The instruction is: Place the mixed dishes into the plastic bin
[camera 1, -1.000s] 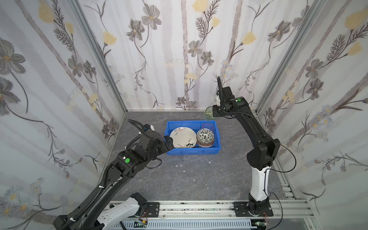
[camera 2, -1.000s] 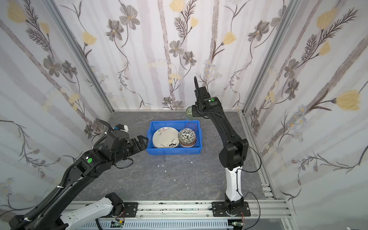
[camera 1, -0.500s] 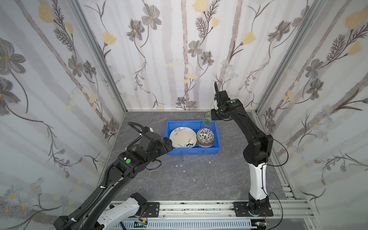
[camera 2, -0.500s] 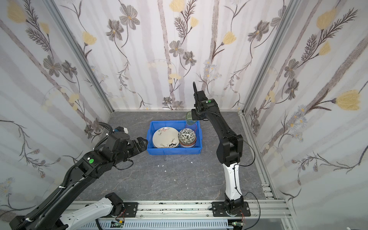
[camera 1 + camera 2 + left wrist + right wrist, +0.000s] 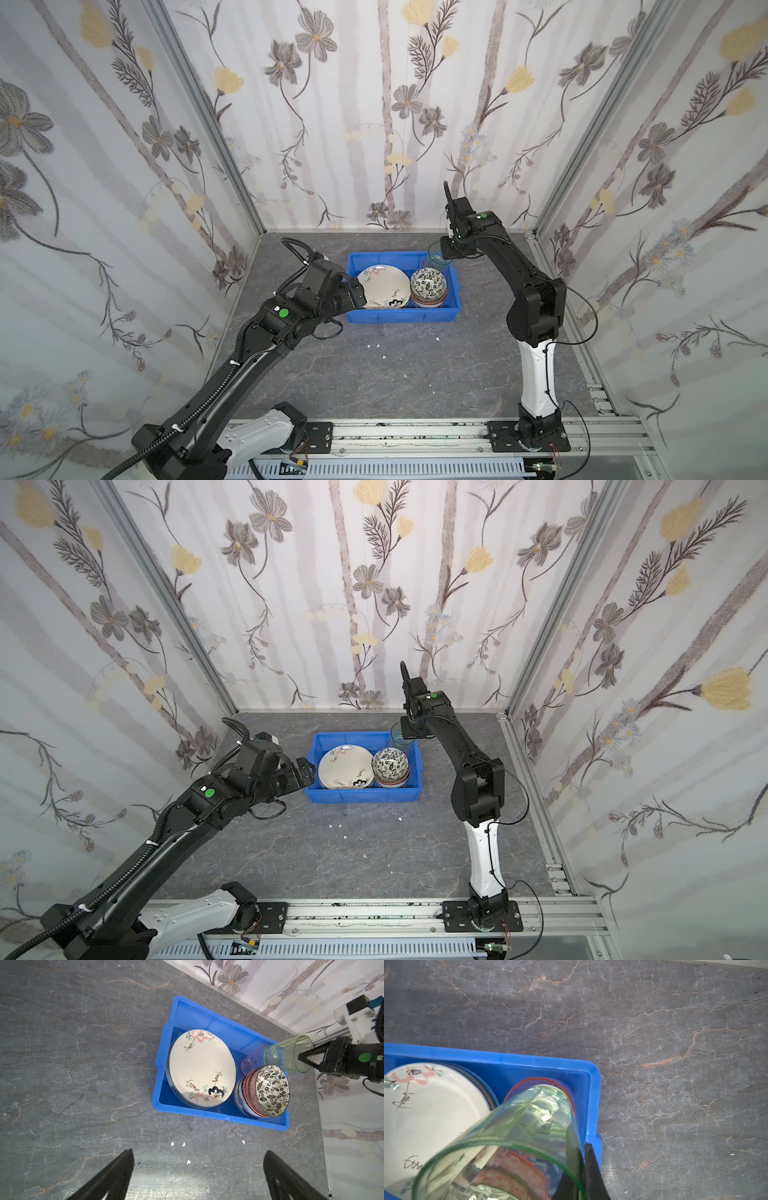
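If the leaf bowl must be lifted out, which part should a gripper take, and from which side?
Pinch the rim of the leaf bowl, one finger inside, one outside, coming down from above. It sits upright atop the bowl stack, mouth open upward. The near edge seems best: the plate crowds one side, the green tumbler hangs by its far side.

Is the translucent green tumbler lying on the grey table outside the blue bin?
No, the right tool grips the translucent green tumbler by its rim, over the pink tumbler inside the bright blue plastic bin.
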You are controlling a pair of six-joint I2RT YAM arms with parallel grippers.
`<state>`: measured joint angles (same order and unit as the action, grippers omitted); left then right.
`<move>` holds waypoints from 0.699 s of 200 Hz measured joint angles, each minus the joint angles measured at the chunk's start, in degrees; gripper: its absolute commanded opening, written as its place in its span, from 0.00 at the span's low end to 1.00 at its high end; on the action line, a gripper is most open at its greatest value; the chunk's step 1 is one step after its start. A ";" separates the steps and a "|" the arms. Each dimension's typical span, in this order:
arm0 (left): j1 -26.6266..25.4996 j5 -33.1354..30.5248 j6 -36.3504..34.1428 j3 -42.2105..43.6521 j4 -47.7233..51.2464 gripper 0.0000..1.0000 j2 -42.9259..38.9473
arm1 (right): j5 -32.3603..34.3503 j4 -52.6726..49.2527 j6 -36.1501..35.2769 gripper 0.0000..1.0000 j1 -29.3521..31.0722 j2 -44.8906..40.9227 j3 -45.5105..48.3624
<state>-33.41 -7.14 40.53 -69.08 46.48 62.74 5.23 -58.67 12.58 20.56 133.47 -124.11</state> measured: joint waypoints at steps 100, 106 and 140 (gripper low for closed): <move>2.08 1.81 -4.15 -2.32 -0.02 1.00 4.68 | 2.05 0.94 0.42 0.00 0.17 3.17 0.04; 2.25 1.88 -4.28 -2.32 -0.02 1.00 4.81 | 2.21 1.11 0.42 0.00 0.26 3.41 0.04; 3.06 2.27 -4.55 -2.32 -0.04 1.00 5.14 | 2.67 1.95 0.42 0.00 0.55 4.96 0.02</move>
<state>-30.35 -4.86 35.99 -71.40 46.44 67.88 7.90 -56.73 12.99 21.10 138.43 -124.09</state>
